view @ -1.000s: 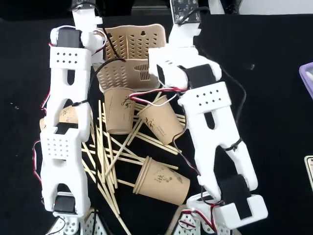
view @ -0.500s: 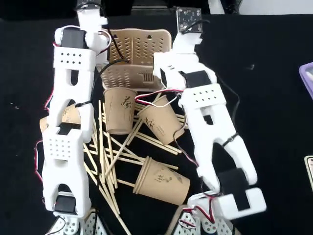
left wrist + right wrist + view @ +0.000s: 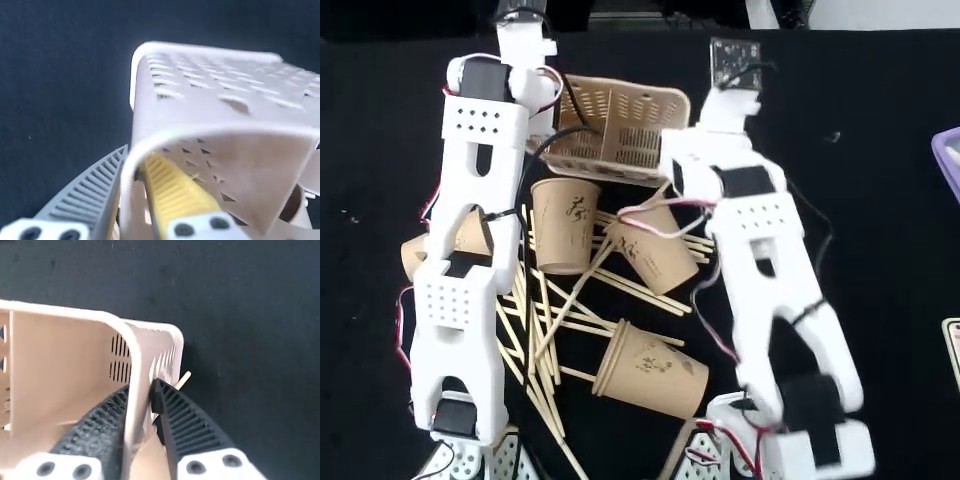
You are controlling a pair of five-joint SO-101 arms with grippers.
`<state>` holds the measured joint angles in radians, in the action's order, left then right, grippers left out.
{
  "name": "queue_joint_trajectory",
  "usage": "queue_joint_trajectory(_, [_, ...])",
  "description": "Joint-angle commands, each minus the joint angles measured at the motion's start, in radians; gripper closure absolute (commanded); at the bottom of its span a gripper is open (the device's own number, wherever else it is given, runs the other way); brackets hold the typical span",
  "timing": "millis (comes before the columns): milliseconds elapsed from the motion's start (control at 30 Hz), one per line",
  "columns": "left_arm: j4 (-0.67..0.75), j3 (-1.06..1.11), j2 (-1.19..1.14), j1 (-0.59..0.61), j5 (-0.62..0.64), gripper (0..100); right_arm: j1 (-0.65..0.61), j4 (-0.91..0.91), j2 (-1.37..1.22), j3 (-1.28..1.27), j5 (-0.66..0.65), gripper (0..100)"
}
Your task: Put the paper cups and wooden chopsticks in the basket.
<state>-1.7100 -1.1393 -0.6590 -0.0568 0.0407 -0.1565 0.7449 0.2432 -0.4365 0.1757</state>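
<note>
A tan slotted basket [image 3: 612,124] sits at the back between the two arms, tipped, with its opening facing the camera. My left gripper [image 3: 550,135] is shut on its left wall, which shows in the left wrist view as the basket [image 3: 220,100] clamped in my gripper [image 3: 134,155]. My right gripper [image 3: 671,170] pinches the right wall; the right wrist view has the basket [image 3: 60,355] wall between its black fingers [image 3: 141,387]. Paper cups lie on their sides: one [image 3: 564,225] below the basket, one [image 3: 651,251] beside it, one [image 3: 654,368] nearer the front. Wooden chopsticks [image 3: 560,310] are scattered among them.
Another paper cup [image 3: 448,238] lies half hidden under the left arm. A purple container [image 3: 949,160] and a card [image 3: 952,350] sit at the right edge. The black table [image 3: 880,220] is bare to the right of the right arm.
Both arms swung right with the basket held between them. The basket moved right a little, and its inside still shows.
</note>
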Motion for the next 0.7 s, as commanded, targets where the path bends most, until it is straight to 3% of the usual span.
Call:
queue_joint_trajectory(0, [-0.051,0.036,0.005,-0.005,-0.005,97,0.032,0.014,0.120,-0.061,-0.029,98.8])
queue_joint_trajectory(267, [-0.051,0.260,0.026,0.033,-0.068,97,-0.006,0.112,0.232,-0.165,-0.123,98.8])
queue_joint_trajectory(667, [-0.046,0.628,0.394,0.056,-0.078,97,-0.008,0.190,0.331,-0.186,-0.124,98.8])
